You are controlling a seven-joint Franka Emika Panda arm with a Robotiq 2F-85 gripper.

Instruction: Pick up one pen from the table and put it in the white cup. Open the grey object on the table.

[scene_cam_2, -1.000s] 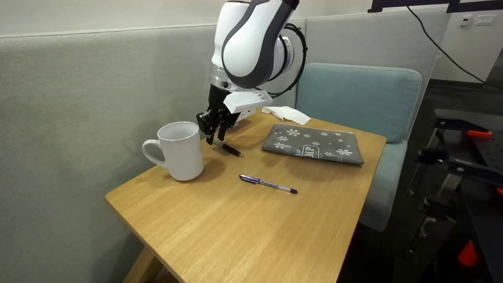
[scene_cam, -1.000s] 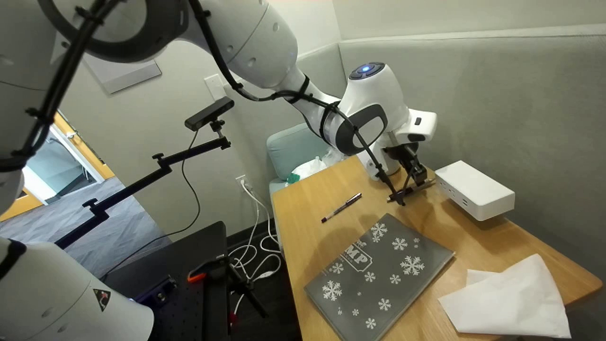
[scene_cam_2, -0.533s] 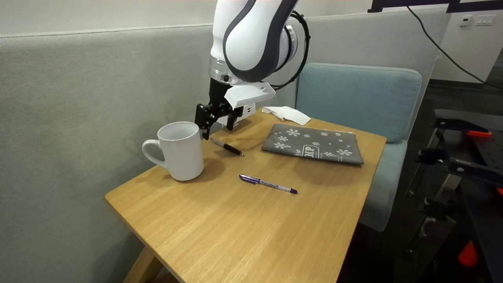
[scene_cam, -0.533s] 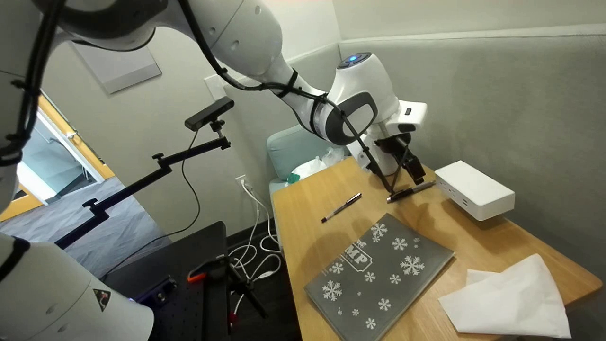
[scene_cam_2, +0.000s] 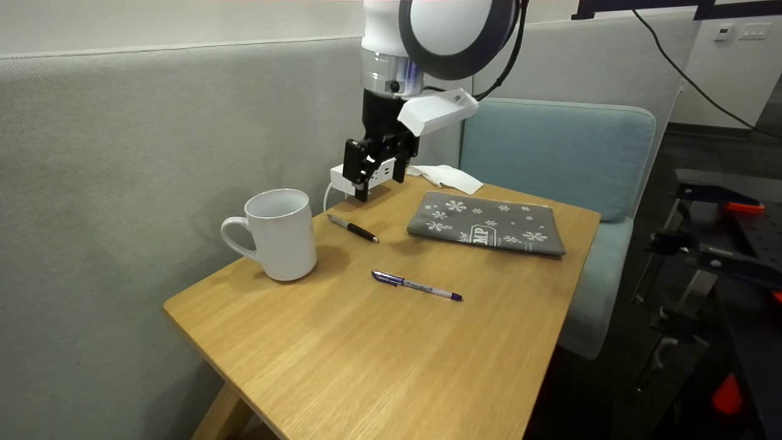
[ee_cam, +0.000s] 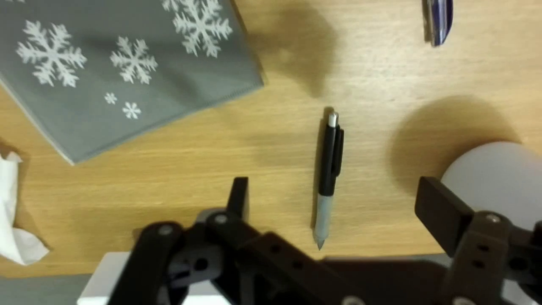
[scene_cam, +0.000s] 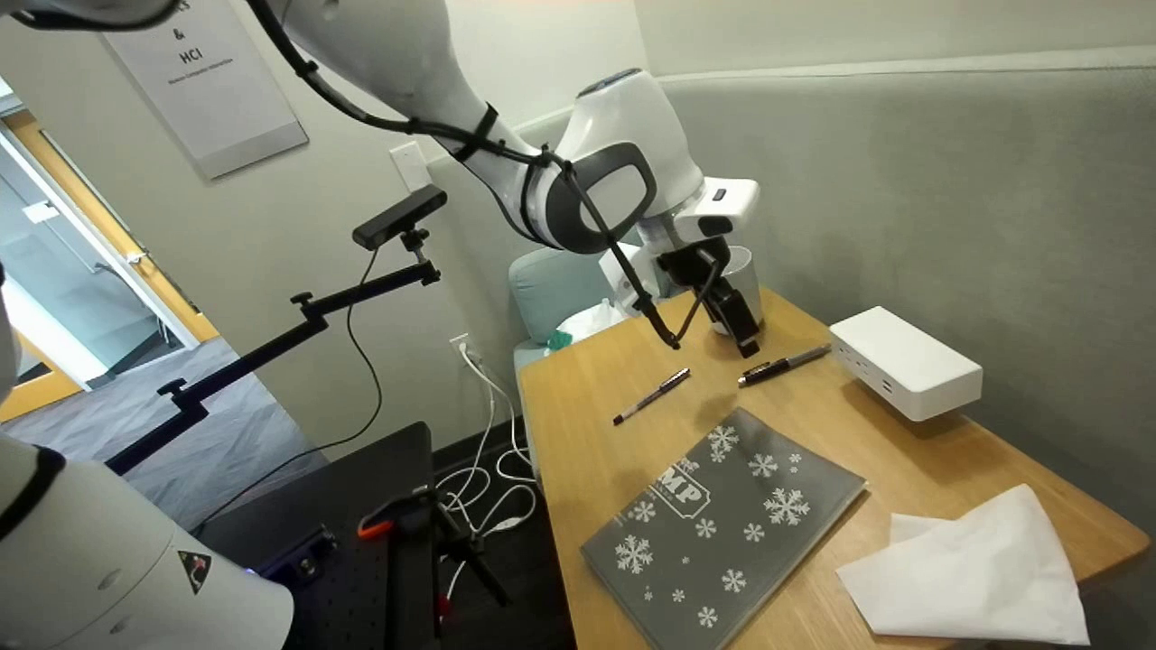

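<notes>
I have the gripper point(scene_cam_2: 380, 187) hanging above the table point(scene_cam_2: 366, 360), jaws wide apart. Wrist view: black pen point(ee_cam: 328, 165) lies on the table below, framed between the fingers point(ee_cam: 442, 214). Purple pen point(scene_cam_2: 417, 285) is also on the table, apart from the black one. Cup point(scene_cam_2: 282, 238) stands upright near the black pen. Folder point(scene_cam: 722, 542), grey and snowflake-patterned, lies flat, a corner toward the black pen. I also see a box point(scene_cam: 906, 361) at the table edge and paper point(scene_cam: 975, 578) near the folder.
</notes>
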